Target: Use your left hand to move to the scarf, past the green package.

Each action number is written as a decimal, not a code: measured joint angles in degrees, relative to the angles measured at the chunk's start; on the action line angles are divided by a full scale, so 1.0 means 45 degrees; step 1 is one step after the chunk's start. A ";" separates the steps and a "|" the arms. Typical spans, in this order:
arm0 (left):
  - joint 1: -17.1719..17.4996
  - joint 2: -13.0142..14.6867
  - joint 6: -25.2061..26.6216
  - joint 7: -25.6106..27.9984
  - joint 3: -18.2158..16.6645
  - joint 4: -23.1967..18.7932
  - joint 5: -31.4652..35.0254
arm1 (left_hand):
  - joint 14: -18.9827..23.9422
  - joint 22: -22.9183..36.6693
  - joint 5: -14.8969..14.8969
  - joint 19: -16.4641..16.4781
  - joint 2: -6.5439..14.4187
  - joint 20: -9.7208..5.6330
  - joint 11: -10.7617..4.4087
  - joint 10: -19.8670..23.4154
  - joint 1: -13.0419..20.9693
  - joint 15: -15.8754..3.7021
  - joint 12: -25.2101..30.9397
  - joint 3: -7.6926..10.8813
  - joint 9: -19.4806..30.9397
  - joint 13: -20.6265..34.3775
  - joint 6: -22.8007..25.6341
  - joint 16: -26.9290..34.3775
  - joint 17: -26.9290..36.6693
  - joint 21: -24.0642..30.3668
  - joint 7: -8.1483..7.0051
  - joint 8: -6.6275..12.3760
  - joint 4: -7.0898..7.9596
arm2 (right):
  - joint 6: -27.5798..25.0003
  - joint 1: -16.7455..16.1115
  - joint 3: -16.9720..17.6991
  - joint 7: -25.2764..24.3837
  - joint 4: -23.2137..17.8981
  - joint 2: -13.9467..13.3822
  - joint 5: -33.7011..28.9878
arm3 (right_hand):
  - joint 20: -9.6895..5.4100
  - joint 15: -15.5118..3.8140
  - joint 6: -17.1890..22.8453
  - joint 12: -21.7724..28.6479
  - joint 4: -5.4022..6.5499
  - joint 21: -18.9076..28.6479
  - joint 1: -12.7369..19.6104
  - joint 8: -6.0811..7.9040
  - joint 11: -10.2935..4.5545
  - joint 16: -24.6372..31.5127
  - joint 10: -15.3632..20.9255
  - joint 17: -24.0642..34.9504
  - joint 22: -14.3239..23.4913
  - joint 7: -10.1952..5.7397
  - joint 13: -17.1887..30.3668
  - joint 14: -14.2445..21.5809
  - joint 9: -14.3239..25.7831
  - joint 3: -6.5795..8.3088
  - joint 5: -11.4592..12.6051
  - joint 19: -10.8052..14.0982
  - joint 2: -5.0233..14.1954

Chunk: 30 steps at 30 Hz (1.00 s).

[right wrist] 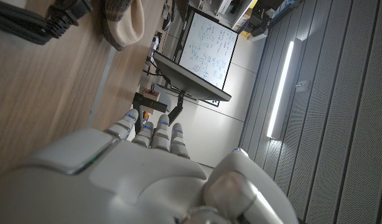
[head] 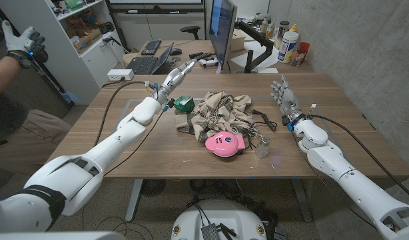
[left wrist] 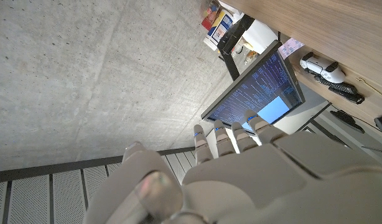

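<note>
- Reaching out over the wooden table (head: 124, 143), the left hand (head: 176, 75) hangs in the air above and beyond the small green package (head: 184, 103), pointing towards the upright computer monitor (head: 222, 30) at the far edge.
- That height looks deliberate: carried this high, the arm clears the package instead of brushing it, which suits a pass over it on the way to the scarf.
- The beige-and-brown checked scarf (head: 218, 112) lies crumpled in a heap at mid-table, just beside the green package on the robot's right, with a round pink clamshell-shaped appliance (head: 223, 143) at its near edge and a small clear glass jar (head: 262, 149) close by.
- The left hand's fingers (left wrist: 231, 137) are stretched straight and side by side, the thumb held apart; they hold nothing and touch nothing.
- To reach the scarf, the hand would probably need to swing towards the robot's right and come down.
- The right hand (head: 282, 94) is held level near the table's right side, well apart from the scarf, fingers extended and close together, empty.
</note>
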 measured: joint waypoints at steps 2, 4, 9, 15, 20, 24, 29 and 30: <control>-0.0075 0.0000 -0.0052 0.0029 0.0056 0.0076 0.0179 | 0.0000 0.0000 0.0000 0.0000 0.0024 0.0000 0.0000 0.0000 0.0024 0.0000 0.0000 0.0014 0.0000 0.0000 0.0000 0.0000 0.0000 0.0000 0.0000 0.0000 -0.0014 | -0.0005 -0.0003 -0.0001 -0.0013 -0.0015 0.0000 -0.0009 | 0.0000 0.0000 0.0000 0.0000 0.0000 0.0000 0.0000 0.0000 0.0000 0.0000 0.0000 0.0000 0.0000 0.0000 0.0000 0.0000 0.0000 0.0000 0.0000 0.0000 0.0000; -0.0123 -0.0001 -0.0052 0.0029 0.0084 0.0124 0.0179 | 0.0000 0.0000 0.0000 0.0000 -0.0003 0.0000 0.0000 0.0000 0.0102 0.0000 0.0000 0.0015 0.0000 0.0000 0.0000 0.0000 0.0001 0.0000 0.0000 0.0000 -0.0014 | -0.0008 -0.0003 -0.0001 -0.0019 -0.0015 0.0000 -0.0016 | 0.0000 0.0000 0.0000 0.0000 0.0000 0.0000 0.0000 0.0000 0.0000 0.0000 0.0000 0.0000 0.0000 0.0000 0.0000 0.0000 0.0000 0.0000 0.0000 0.0000 0.0000; -0.0287 -0.0009 -0.0222 0.0170 0.0200 0.0251 0.0544 | 0.0001 0.0000 0.0000 0.0000 -0.0018 0.0000 0.0000 0.0000 0.0117 0.0001 0.0000 0.0015 0.0000 0.0000 -0.0001 0.0000 0.0001 0.0000 0.0000 0.0000 -0.0014 | -0.0030 -0.0007 -0.0002 -0.0059 -0.0081 -0.0006 -0.0027 | 0.0000 0.0000 0.0000 0.0000 0.0000 -0.0029 0.0000 0.0000 0.0000 0.0000 0.0000 0.0000 0.0000 0.0000 0.0000 0.0000 0.0000 0.0000 0.0000 0.0000 0.0000; -0.0419 -0.0004 -0.0365 0.0370 0.0340 0.0301 0.1000 | 0.0001 0.0001 0.0000 0.0000 -0.0018 0.0000 0.0001 0.0000 0.0117 0.0001 0.0000 0.0015 0.0000 0.0000 0.0000 0.0000 0.0000 0.0000 0.0000 0.0000 -0.0013 | -0.0031 -0.0033 -0.0002 -0.0067 -0.0123 -0.0032 -0.0050 | 0.0000 -0.0001 0.0000 0.0000 -0.0043 -0.0050 0.0000 0.0000 -0.0001 0.0000 0.0000 0.0000 -0.0001 0.0000 0.0000 0.0000 -0.0001 0.0043 -0.0087 0.0000 0.0000; -0.0534 0.0026 -0.0426 0.0471 0.0474 0.0295 0.1206 | 0.0002 0.0000 0.0000 0.0001 -0.0018 0.0000 0.0001 0.0000 0.0117 0.0001 0.0000 0.0015 0.0000 0.0000 0.0000 0.0000 0.0000 0.0000 0.0000 0.0000 -0.0012 | -0.0017 -0.0052 0.0007 -0.0069 -0.0134 -0.0040 -0.0051 | -0.0001 -0.0001 0.0000 0.0000 -0.0044 -0.0050 0.0000 0.0000 -0.0001 0.0000 0.0000 0.0000 -0.0001 0.0000 -0.0001 0.0001 0.0000 0.0043 -0.0087 0.0000 0.0000; -0.0644 0.0077 -0.0546 0.0682 0.0587 0.0263 0.1725 | 0.0002 0.0000 0.0000 0.0001 -0.0018 0.0000 0.0001 0.0000 0.0117 0.0001 0.0000 -0.0023 0.0000 0.0000 0.0036 0.0000 0.0001 0.0000 -0.0037 0.0000 -0.0050 | -0.0001 -0.0121 0.0029 -0.0075 -0.0184 -0.0057 -0.0051 | -0.0001 -0.0001 0.0000 0.0000 -0.0044 -0.0049 0.0000 0.0000 -0.0001 0.0000 0.0001 -0.0001 -0.0001 0.0000 -0.0001 0.0001 0.0000 0.0042 -0.0087 0.0000 0.0000; -0.0787 0.0099 -0.0622 0.0872 0.0756 0.0256 0.2236 | 0.0002 0.0000 0.0000 0.0001 -0.0018 0.0001 -0.0004 0.0004 0.0117 0.0001 0.0000 -0.0039 0.0000 0.0000 0.0159 0.0000 0.0000 0.0000 -0.0160 0.0050 -0.0066 | 0.0022 -0.0177 0.0057 -0.0102 -0.0224 -0.0067 -0.0040 | 0.0000 -0.0001 0.0000 0.0000 -0.0044 -0.0049 0.0000 0.0000 0.0000 0.0000 0.0001 -0.0001 -0.0002 0.0000 -0.0001 0.0001 0.0000 0.0042 -0.0087 0.0000 0.0000; -0.0816 0.0104 -0.0640 0.0927 0.0793 0.0254 0.2361 | 0.0002 0.0000 0.0043 0.0001 -0.0018 0.0000 -0.0047 0.0049 0.0117 0.0001 0.0000 -0.0039 0.0000 0.0000 0.0159 0.0000 0.0001 0.0000 -0.0161 0.0050 -0.0066 | 0.0027 -0.0186 0.0061 -0.0107 -0.0227 -0.0069 -0.0037 | -0.0001 -0.0001 0.0000 0.0000 -0.0044 -0.0049 0.0000 0.0000 -0.0001 0.0000 0.0001 -0.0001 -0.0002 0.0000 0.0000 0.0001 0.0000 0.0042 -0.0087 0.0000 0.0000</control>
